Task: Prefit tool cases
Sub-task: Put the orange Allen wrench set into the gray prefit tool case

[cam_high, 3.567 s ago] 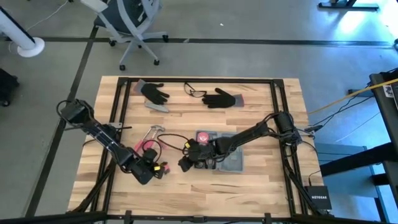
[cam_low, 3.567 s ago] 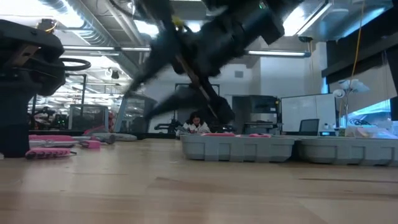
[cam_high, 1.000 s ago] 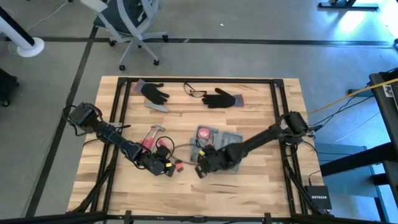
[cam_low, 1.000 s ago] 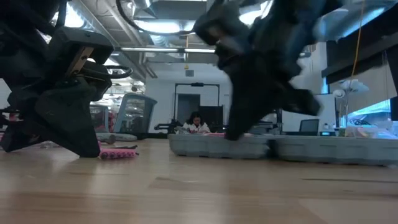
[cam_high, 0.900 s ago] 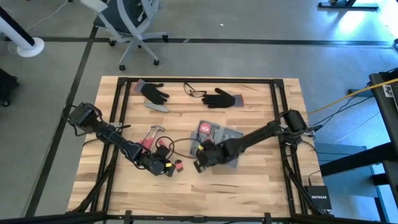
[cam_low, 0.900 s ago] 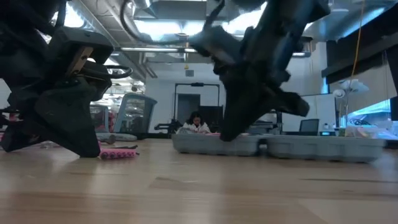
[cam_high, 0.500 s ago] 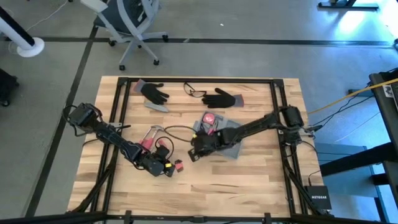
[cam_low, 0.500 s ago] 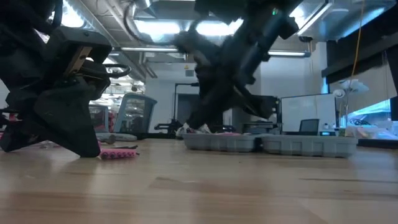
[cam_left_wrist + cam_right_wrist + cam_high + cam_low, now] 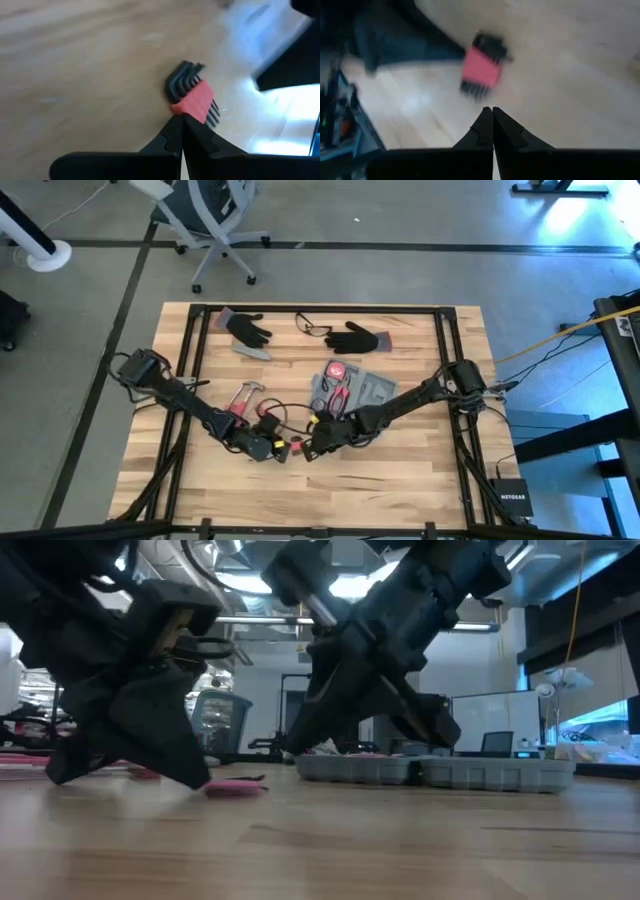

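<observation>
The grey-blue tool case (image 9: 362, 392) lies open and flat on the table right of centre, with red-handled pliers (image 9: 338, 396) and a red round piece (image 9: 338, 370) in it; the low view shows its long wall (image 9: 430, 770). A hex key set in a red holder (image 9: 291, 446) lies on the wood nearer the front. My left gripper (image 9: 272, 448) is shut, its tip against that holder. My right gripper (image 9: 308, 450) is shut too and hovers just right of the set (image 9: 481, 67), apart from it. My left gripper pushes the hex key set with the tips of its shut fingers (image 9: 172, 131), which meet the edge of the red holder (image 9: 192, 107). The fingers come slanting down from the table's left. The set lies flat on the wood.
Two black gloves (image 9: 248, 330) (image 9: 355, 338) and a pair of glasses (image 9: 315, 328) lie along the far edge. Loose red-handled tools (image 9: 240, 398) sit left of centre behind my left arm. Bare wood stretches along the near edge.
The tool case has slid toward the far edge and turned a little while my right gripper swung that way beside it. My right gripper has since come back toward the near edge, up to the hex key set. My left gripper has moved rightward, sliding the set along the table.
</observation>
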Available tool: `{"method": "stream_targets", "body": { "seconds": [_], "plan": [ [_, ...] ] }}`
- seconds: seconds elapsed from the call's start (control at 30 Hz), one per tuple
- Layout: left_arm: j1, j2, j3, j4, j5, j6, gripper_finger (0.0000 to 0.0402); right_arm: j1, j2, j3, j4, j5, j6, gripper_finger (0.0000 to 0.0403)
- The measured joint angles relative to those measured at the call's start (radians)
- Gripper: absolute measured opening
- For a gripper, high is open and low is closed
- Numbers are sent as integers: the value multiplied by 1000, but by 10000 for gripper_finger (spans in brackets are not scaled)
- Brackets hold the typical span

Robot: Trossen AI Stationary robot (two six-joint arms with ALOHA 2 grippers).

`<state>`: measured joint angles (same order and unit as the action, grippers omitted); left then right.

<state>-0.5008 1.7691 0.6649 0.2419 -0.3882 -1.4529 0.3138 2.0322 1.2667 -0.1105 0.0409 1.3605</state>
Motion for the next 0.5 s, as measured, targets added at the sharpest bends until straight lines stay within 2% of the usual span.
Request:
{"method": "stream_targets", "body": {
  "seconds": [0.13, 0.37, 0.5],
  "plan": [
    [-1, 41, 63, -14, 12, 73, 0, 0, 3, 0, 2, 4, 26, 0],
    [-6, 37, 69, -87, 15, 40, 0, 15, 3, 1, -13, 28, 25, 2],
    [-26, 14, 66, -101, 7, 21, 0, -3, 1, 0, -23, -10, -75, 13]
  ]
}}
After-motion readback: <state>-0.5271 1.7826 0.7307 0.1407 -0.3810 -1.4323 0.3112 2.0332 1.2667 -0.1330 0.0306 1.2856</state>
